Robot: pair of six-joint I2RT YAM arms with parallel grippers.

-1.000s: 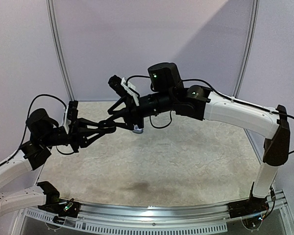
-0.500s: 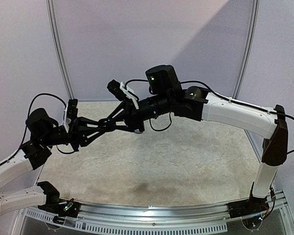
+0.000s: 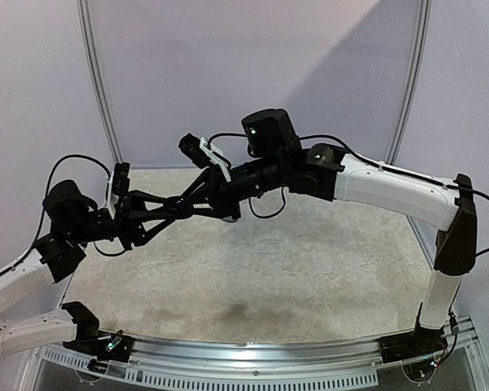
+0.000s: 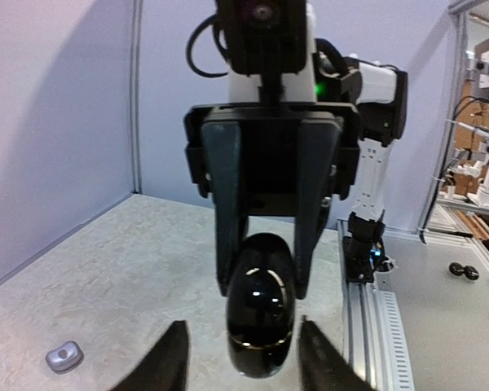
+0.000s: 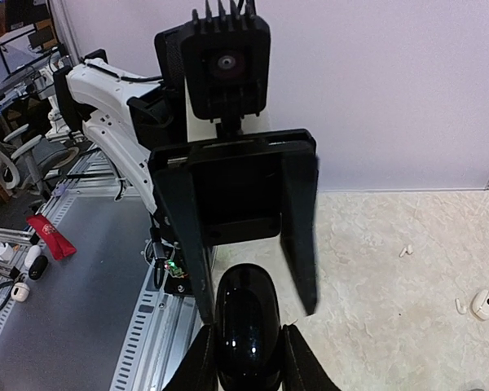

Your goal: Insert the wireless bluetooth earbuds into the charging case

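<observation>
Glossy black plastic: one charging case (image 5: pixel 246 314), pebble-shaped, lid apparently shut, held in mid-air above the worktop (image 3: pixel 310 269) where the two arms meet.

Holder: right gripper (image 5: pixel 248 362), its fingers pressed against both flanks of the case and carrying it.

Attendant: left gripper (image 4: pixel 243 338), facing the case from the opposite side. Its jaws are parted, one finger on either side of the case, and a gap shows on at least one side. It appears to bear none of the load.

Earbuds: a white earbud (image 5: pixel 405 251) and a second white earbud (image 5: pixel 460 305) lie loose on the worktop, below the case and well apart from it. None is in the case or in either gripper.

Sundries: a white rounded case (image 5: pixel 482 303) sits farther out from the black case than the second bud. A small grey piece (image 4: pixel 63 356) is also on the worktop well apart from the black case, too small to tell bud from case.

Step in hand (judged): passing the black case between the arms, early in the task.

Handling note: the shell is slick and curved, so the right gripper should clamp squarely across the widest part. The left gripper should spread until both fingers are clear of the case, then back straight out along its own line without brushing it. The lid and its seam should be left unobstructed, since the case must be opened before any bud goes in.
</observation>
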